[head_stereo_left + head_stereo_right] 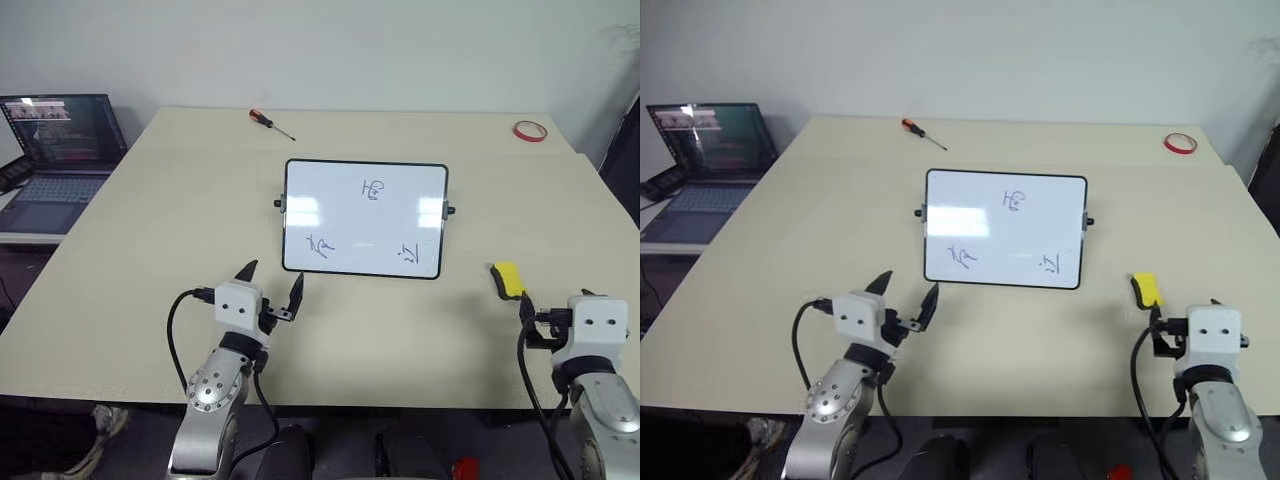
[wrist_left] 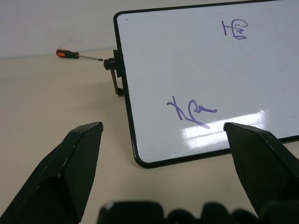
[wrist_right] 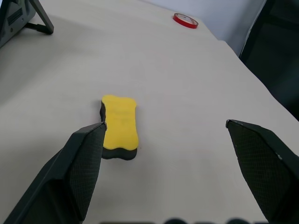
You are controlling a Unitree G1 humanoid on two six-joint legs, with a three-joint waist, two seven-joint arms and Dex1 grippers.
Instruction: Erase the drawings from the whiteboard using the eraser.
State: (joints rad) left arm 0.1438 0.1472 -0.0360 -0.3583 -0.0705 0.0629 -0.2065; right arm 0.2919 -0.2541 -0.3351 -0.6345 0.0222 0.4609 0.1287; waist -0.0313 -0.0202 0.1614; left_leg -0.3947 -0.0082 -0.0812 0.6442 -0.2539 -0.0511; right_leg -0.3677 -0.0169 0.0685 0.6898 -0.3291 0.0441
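White wrist blocks, silver arms, black cables, black-fingered tools [image 1: 271, 286].

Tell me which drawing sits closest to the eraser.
The drawing in the whiteboard's lower right corner, on the eraser's side; the others sit top centre and lower left.
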